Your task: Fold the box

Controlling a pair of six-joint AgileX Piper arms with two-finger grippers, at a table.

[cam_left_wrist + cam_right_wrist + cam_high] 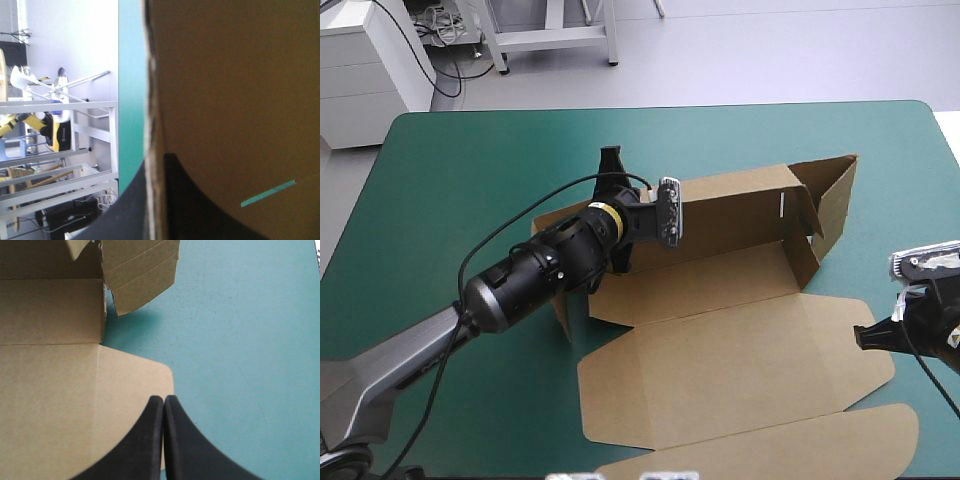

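- Left gripper (156,167) clamped on the left end of the box (720,290) back wall
- Right gripper (163,400) closed, empty, at lid's right corner
- Box central on teal-green cover (470,180): back wall raised, lid flat

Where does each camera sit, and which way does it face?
High view: above, behind the robot, facing forward and down on the box; left gripper and right gripper show.
Left wrist view: along the left gripper, facing the box's raised wall edge-on, a black finger either side.
Right wrist view: down over the shut right gripper at the box's flat flap.
Shared: all three show the box and teal-green cover.
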